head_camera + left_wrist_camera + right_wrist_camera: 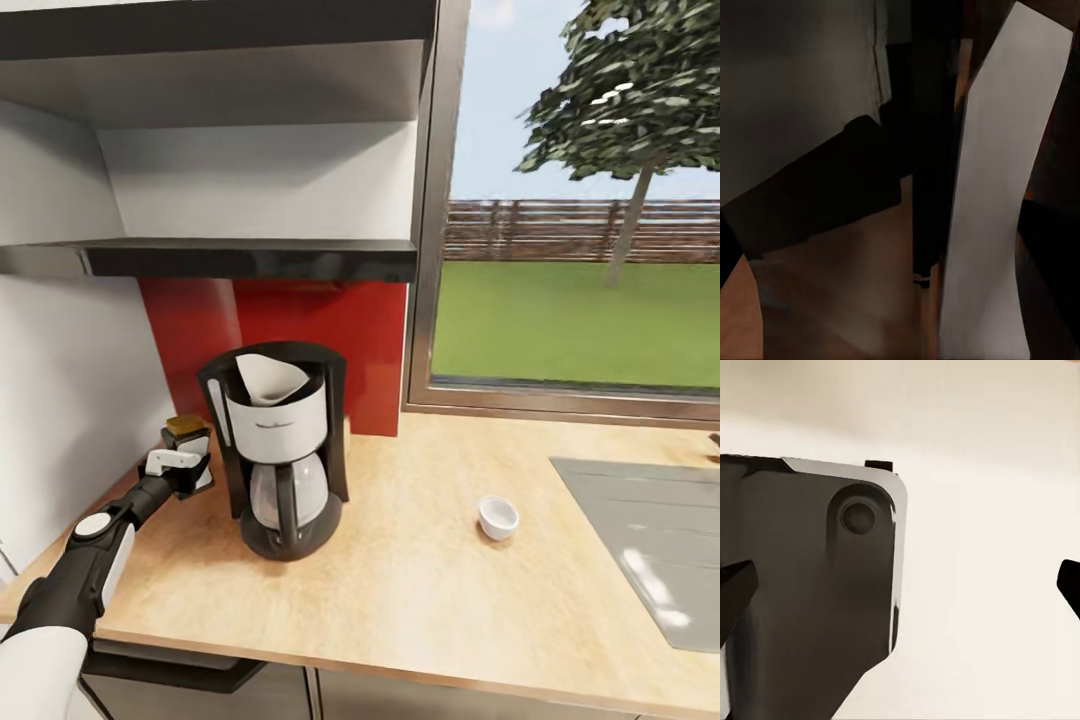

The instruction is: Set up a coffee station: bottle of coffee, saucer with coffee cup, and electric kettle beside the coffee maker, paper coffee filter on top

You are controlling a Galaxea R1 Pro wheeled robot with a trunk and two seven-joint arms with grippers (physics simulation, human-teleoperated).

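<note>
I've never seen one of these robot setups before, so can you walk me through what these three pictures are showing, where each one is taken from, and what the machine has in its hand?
These are simulator renders of a wheeled robot with two arms. The big picture comes from a camera on its head, looking down at a wooden countertop by a window. On it stands the coffee maker with a white paper coffee filter sitting in its top, and a small white coffee cup stands apart, nearer the sink.

The dark arm at the lower left is the robot's left arm. Its left gripper is closed around the bottle of coffee, whose gold cap pokes out just beside the coffee maker.

The two smaller pictures come from cameras at the wrists. The left wrist view is a dim close-up near the machine; the right wrist view faces a pale surface and a dark part I cannot identify.
</note>
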